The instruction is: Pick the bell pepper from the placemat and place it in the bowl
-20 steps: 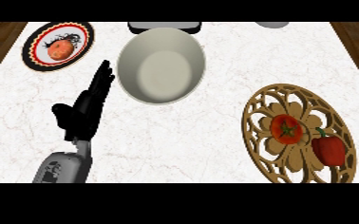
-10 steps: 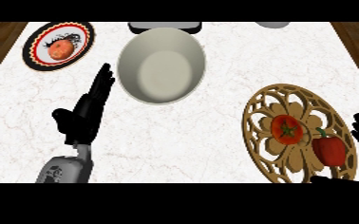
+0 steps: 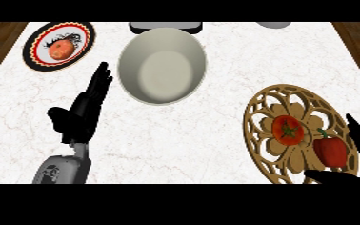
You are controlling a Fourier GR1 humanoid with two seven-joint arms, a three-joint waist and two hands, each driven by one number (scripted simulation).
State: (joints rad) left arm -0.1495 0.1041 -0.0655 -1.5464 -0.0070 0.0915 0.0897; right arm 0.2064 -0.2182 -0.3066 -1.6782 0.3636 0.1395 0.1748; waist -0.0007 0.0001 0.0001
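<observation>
**Right hand arrives at the placemat's edge**

Since the earlier pictures, the right hand (image 3: 336,176) has come into view at the lower right corner, where a second ago only the placemat and its contents showed. Only dark fingertips are visible: one at the right edge beside the bell pepper, another over the placemat's lower right part, just below the pepper. Whether those fingers are curled or straight cannot be told from this view, and they do not visibly close on anything.

The bell pepper (image 3: 332,150), red with a green stem, lies on the right part of the round, openwork wooden placemat (image 3: 264,124). A tomato (image 3: 288,129) sits just to its left, near the placemat's middle. Both are where they were before.

The pale bowl (image 3: 163,66) stands near the top centre of the white marbled tabletop (image 3: 197,143), well apart from the placemat. The left hand (image 3: 83,109) is unchanged: open, fingers straight and pointing up the view, resting on the tabletop just left of the bowl. A patterned plate (image 3: 38,47) with an orange fruit (image 3: 62,50) on it sits at the upper left.
</observation>
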